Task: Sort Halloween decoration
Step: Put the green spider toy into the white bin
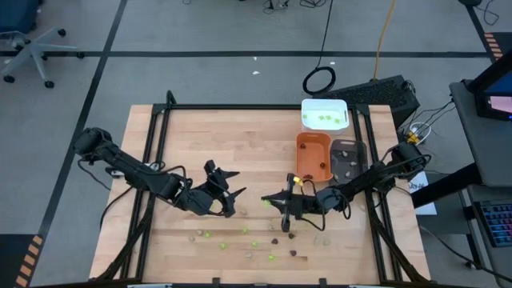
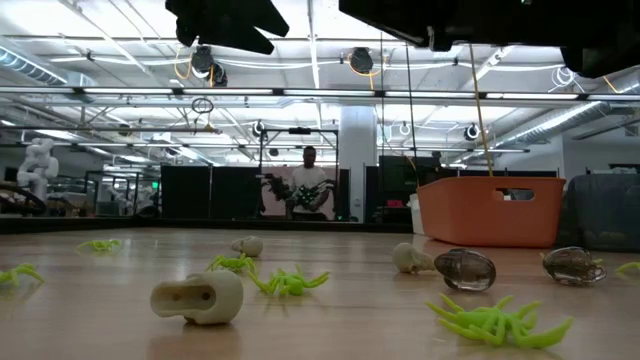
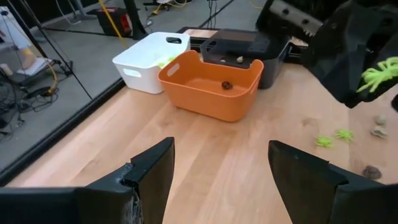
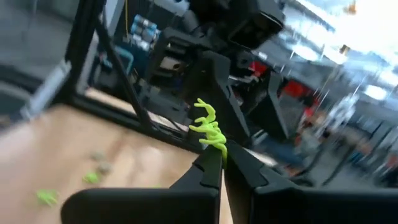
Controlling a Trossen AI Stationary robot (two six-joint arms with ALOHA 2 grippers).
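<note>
While shut, right fingers [image 4: 217,163] pinch lime-green spider [image 4: 208,129].

From where I stand, there is nothing written that I can make out: no label, brand, number or sign shows on the bench [image 1: 240,152], on the orange tray [image 3: 211,87], the white tray [image 3: 149,59] or the dark tray [image 3: 245,53], or anywhere in the room behind.
</note>
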